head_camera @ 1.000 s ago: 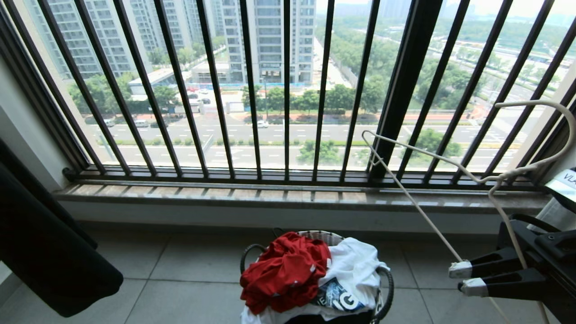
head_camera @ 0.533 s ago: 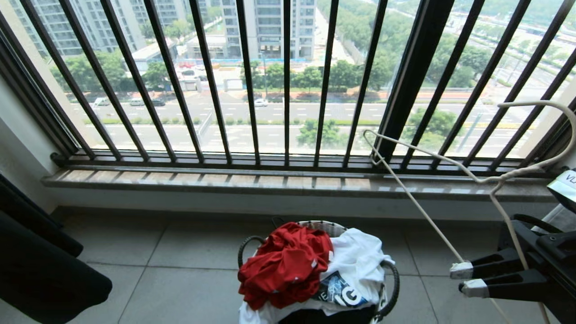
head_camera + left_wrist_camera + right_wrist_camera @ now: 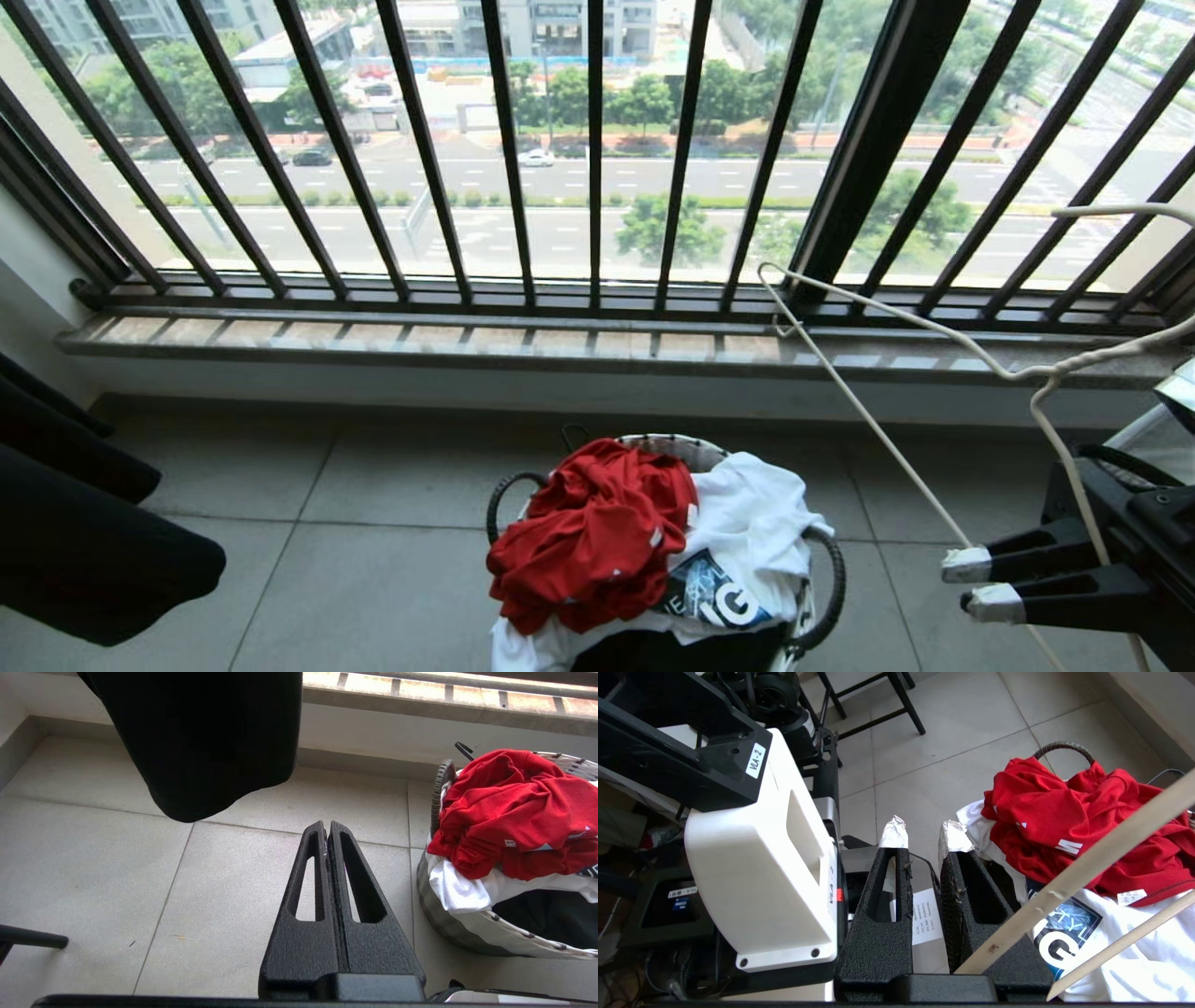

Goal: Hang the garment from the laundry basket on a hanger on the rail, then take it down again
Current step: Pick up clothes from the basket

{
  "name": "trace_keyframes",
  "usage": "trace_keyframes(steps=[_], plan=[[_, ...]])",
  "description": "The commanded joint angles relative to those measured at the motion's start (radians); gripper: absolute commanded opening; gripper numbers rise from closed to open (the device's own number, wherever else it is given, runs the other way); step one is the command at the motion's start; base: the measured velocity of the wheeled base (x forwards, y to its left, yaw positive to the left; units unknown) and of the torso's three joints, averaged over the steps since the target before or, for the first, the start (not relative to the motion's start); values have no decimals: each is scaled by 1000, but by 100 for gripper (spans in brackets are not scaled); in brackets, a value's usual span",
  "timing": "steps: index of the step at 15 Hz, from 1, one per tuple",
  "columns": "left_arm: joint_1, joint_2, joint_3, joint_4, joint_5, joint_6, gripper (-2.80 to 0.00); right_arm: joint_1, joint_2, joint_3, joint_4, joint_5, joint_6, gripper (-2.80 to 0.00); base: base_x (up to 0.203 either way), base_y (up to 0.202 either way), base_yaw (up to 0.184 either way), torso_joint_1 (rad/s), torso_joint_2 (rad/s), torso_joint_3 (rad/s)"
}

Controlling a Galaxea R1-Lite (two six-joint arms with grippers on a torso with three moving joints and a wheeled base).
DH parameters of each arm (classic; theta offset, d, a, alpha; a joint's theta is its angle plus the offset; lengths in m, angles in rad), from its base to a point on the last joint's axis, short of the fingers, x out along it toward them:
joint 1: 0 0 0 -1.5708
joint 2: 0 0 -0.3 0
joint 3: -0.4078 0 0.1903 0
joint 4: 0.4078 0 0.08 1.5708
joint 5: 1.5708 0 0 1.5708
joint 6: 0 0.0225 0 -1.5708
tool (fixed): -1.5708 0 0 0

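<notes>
Operator: My whole upper body has tipped downward over the last second. The whole scene slides up the picture, so the towers drop out of the top and more floor [image 3: 373, 560] shows. Nothing has shifted on its own. The right gripper [image 3: 976, 584] sits in the same spot at the right edge of my head view.

Spotter: What are the fingers doing?

Operator: On the right, the taped fingertips [image 3: 894, 833] stand a narrow gap apart. The hanger [image 3: 871, 429] lies across one finger and rises up and away from it. I cannot tell what bears it. The left gripper [image 3: 327, 823] is pressed fully together and empty. It hangs above bare tiles beside the laundry basket [image 3: 667, 441].

Spotter: And the garment?

Operator: The garment [image 3: 597, 541] lies crumpled on top of the load and spills over the basket's left rim. A white printed shirt [image 3: 747, 523] touches it and fills the right side, draping over that rim. The basket stands on the floor, near its far edge below the window.

Spotter: Anything else around it?

Operator: A black cloth [image 3: 84, 560] hangs at the floor's left edge, well apart from the basket. Beyond are the stone sill [image 3: 373, 336] and the dark window railing [image 3: 595, 140].
</notes>
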Motion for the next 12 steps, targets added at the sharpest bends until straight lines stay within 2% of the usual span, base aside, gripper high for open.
trace_keyframes(steps=[1,9,12], plan=[[0,1,0,0,1,-1,-280,0,-8,0,3,8,-5,-280,0,0,0,7,11,-195],[0,1,0,0,1,1,-280,1,-13,6,3,8,-5,-280,0,0,0,2,6,-197],[2,1,0,0,2,-4,-280,1,-13,7,3,8,-5,-280,0,0,0,1,-1,-105]])
